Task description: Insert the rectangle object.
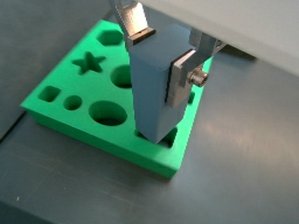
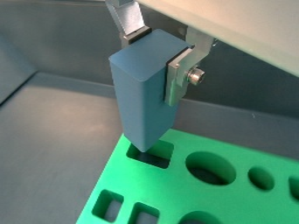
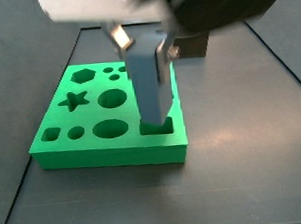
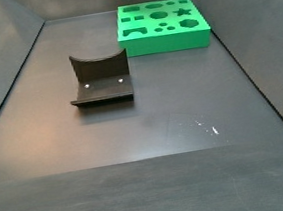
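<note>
Legible markings: none. No text, label, brand, number or sign can be read on the rectangle object (image 1: pixel 159 83), the green board (image 3: pixel 103 153), the fixture (image 4: pixel 100 81) or the dark surface (image 4: pixel 150 141). The gripper (image 2: pixel 162 48), seen above the board with its jaws closed on the rectangle object, carries no readable mark either. The board bears cut shapes only, among them a star and round holes, not characters.
</note>
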Tool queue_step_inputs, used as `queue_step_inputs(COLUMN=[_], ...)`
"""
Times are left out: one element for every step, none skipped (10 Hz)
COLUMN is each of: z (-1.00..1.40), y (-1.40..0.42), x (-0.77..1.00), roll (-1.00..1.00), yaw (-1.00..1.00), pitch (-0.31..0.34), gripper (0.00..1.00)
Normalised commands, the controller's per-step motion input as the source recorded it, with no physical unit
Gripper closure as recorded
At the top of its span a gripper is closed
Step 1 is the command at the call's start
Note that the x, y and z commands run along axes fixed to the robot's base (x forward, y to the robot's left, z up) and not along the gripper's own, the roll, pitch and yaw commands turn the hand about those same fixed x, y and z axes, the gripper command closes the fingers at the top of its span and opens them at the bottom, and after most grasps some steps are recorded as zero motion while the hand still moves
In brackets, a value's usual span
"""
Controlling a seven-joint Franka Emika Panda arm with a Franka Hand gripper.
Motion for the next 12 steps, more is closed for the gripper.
queue_step_inputs(z=[-0.46,-0.36,-0.24,-0.19,-0.11,-0.08,-0.07,-0.08,-0.09,-0.08,-0.07,0.0], y=[-0.16,-0.07,0.05,0.13,0.16,0.17,0.16,0.16,0.15,0.12,0.0,-0.17], x=[0.0,0.0,0.0,0.0,0.0,0.0,0.0,0.0,0.0,0.0,0.0,0.09], roll=[0.0,-0.01,0.03,0.06,0.07,0.08,0.07,0.08,0.09,0.1,0.13,0.22], yaw=[-0.96,-0.98,-0.91,-0.83,-0.77,-0.74,-0.75,-0.74,-0.73,-0.75,-0.73,-0.45], pitch=[-0.02,0.037,0.119,0.193,0.241,0.264,0.261,0.27,0.271,0.264,0.27,0.299], gripper=[1.0,1.0,1.0,1.0,1.0,1.0,1.0,1.0,1.0,1.0,1.0,1.0])
